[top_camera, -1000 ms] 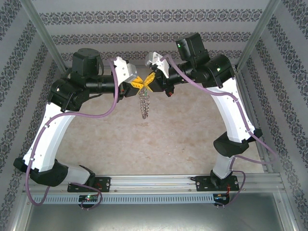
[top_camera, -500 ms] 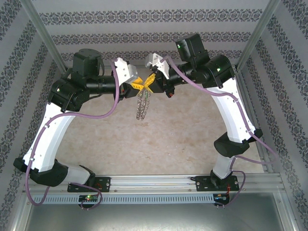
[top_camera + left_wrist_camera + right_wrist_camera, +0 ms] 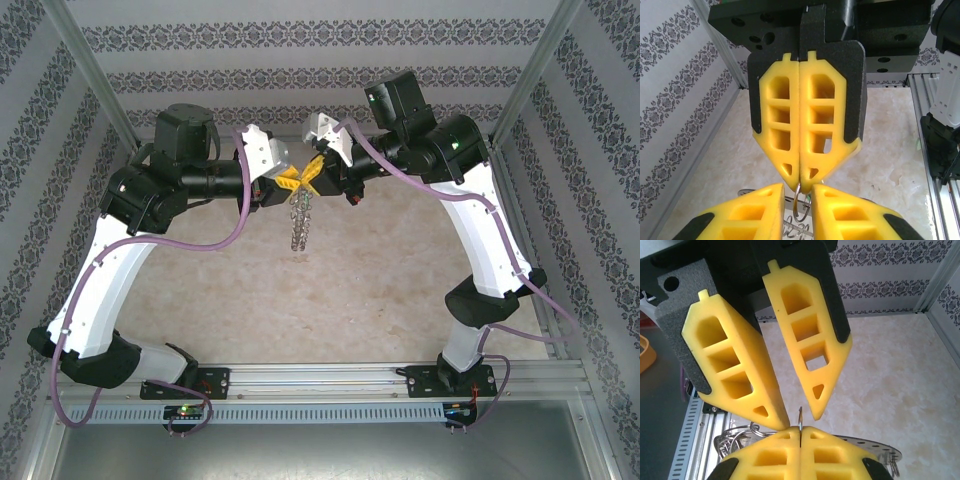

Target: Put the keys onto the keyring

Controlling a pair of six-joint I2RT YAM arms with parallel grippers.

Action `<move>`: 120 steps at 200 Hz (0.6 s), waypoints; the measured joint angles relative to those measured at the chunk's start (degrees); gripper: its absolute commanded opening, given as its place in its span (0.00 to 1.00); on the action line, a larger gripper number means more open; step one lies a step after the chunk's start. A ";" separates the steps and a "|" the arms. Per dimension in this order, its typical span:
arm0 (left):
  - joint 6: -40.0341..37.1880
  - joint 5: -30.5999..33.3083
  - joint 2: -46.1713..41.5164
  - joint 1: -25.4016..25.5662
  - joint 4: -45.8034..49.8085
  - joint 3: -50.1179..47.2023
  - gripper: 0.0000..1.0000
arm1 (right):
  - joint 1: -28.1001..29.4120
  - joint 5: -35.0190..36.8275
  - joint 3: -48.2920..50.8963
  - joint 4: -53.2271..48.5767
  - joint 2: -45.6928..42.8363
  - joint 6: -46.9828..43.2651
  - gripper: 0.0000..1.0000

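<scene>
Above bench (image 3: 400, 290), mid-air between both arms: keyring (image 3: 299, 225) dangles as loose bunch, well clear of surface. Right pincer (image 3: 800, 176) clenched on keyring by thin wire loop (image 3: 800, 206) at its top. Left pincer (image 3: 799, 421) released a little, fingers straddling same loop; contact unclear. Whether green key sits in bunch: too small to tell. Step judged: two-handed work on loop, likely readying it for threading. Next move calls for steady right hold and left closing squarely on fine wire without twisting bunch. Slip risk: thin wire, broad pads.
</scene>
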State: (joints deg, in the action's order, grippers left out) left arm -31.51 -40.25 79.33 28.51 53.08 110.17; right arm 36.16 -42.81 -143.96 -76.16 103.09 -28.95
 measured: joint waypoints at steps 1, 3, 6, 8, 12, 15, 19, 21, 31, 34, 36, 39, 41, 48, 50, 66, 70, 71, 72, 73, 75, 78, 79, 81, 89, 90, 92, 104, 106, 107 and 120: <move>0.00 0.00 -0.02 0.00 0.02 0.00 0.18 | 0.00 0.00 0.00 0.00 0.00 0.00 0.00; 0.00 -0.02 -0.02 0.00 0.04 0.00 0.18 | 0.00 0.00 0.00 0.00 0.00 0.00 0.00; 0.00 -0.02 -0.02 0.02 0.11 0.00 0.17 | 0.00 0.00 0.00 -0.02 0.00 0.00 0.00; 0.00 -0.02 -0.04 0.02 0.11 0.00 0.17 | 0.00 0.02 0.00 0.00 0.00 0.00 0.00; 0.02 -0.02 -0.04 0.04 0.13 0.00 0.14 | 0.00 0.02 0.00 0.00 0.00 0.00 0.00; 0.00 -0.04 -0.04 0.04 0.13 0.00 0.11 | 0.00 0.02 0.00 0.00 0.00 0.00 0.00; 0.07 -0.15 -0.07 0.04 0.17 0.00 0.08 | 0.00 0.07 0.00 0.00 0.00 0.00 0.00; -0.09 -0.17 -0.07 0.04 0.20 0.00 0.07 | 0.00 0.13 0.00 0.02 0.00 0.00 0.00; 0.02 0.13 -0.13 0.04 0.22 -0.02 0.05 | 0.00 -0.09 0.00 -0.11 0.00 0.00 0.00; 0.00 0.02 -0.13 0.04 0.22 -0.02 0.06 | 0.00 -0.07 0.00 -0.13 0.00 0.00 0.00; 0.00 0.09 -0.13 0.04 0.22 -0.04 0.05 | 0.00 0.00 0.00 -0.15 0.00 0.02 0.00; 0.00 0.02 -0.13 0.04 0.26 -0.11 0.06 | 0.00 0.00 0.00 -0.22 0.00 0.00 0.00; 0.02 0.02 -0.15 0.04 0.28 -0.13 0.06 | 0.00 -0.02 0.00 -0.26 -0.04 0.00 0.00; 0.00 0.04 -0.20 0.04 0.28 -0.17 0.04 | 0.00 -0.04 0.00 -0.37 -0.07 0.02 0.00; 0.00 0.07 -0.20 0.04 0.26 -0.17 0.03 | 0.00 -0.07 0.00 -0.39 -0.09 0.02 0.00; 0.02 0.04 -0.28 0.04 0.24 -0.33 0.01 | 0.00 -0.02 0.00 -0.37 -0.11 0.02 0.00; 0.02 0.04 -0.31 0.04 0.24 -0.42 0.02 | 0.00 -0.07 0.00 -0.42 -0.11 0.02 0.00; 0.02 0.04 -0.31 0.07 0.24 -0.44 0.02 | 0.00 -0.07 0.00 -0.42 -0.11 0.02 0.00; 0.02 0.04 -0.33 0.07 0.22 -0.44 0.02 | 0.00 -0.07 0.00 -0.42 -0.11 0.02 0.00; 0.02 0.04 -0.35 0.07 0.22 -0.44 0.02 | 0.00 -0.07 0.00 -0.39 -0.11 0.02 0.00; 0.02 0.04 -0.37 0.07 0.22 -0.46 0.03 | 0.00 -0.07 0.00 -0.39 -0.11 0.02 0.00; 0.02 0.04 -0.37 0.07 0.20 -0.48 0.05 | 0.00 -0.07 0.00 -0.39 -0.11 0.02 0.00; 0.02 0.02 -0.37 0.07 0.20 -0.48 0.06 | 0.00 -0.07 0.00 -0.39 -0.11 0.02 0.00; 0.02 0.02 -0.39 0.07 0.20 -0.50 0.08 | 0.00 -0.07 0.00 -0.39 -0.11 0.02 0.00; 0.02 0.02 -0.44 0.04 0.20 -0.55 0.18 | 0.00 -0.09 0.00 -0.39 -0.11 0.02 0.00; 0.04 0.04 -0.46 0.04 0.20 -0.55 0.19 | 0.00 -0.11 0.00 -0.39 -0.11 0.02 0.00; -0.04 0.04 -0.46 0.07 0.15 -0.55 0.21 | 0.00 -0.13 0.00 -0.39 -0.11 0.02 0.00; 0.37 0.46 -0.46 0.11 0.09 -0.66 0.28 | 0.11 -0.44 0.00 -0.57 -0.22 0.02 0.00; 0.20 0.52 -0.48 0.09 0.04 -0.68 0.28 | 0.13 -0.42 0.00 -0.61 -0.26 0.02 0.00; 0.24 0.48 -0.48 0.07 0.04 -0.70 0.28 | 0.15 -0.42 0.00 -0.66 -0.31 0.02 0.00; 0.46 0.63 -0.63 0.04 0.02 -0.90 0.28 | 0.39 -0.42 0.04 -1.22 -0.46 0.02 0.00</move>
State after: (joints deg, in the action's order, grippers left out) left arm -31.05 -39.62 78.70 28.56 53.10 109.27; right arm 36.56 -43.22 -143.92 -77.38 102.63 -28.93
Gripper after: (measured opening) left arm 0.280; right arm 0.064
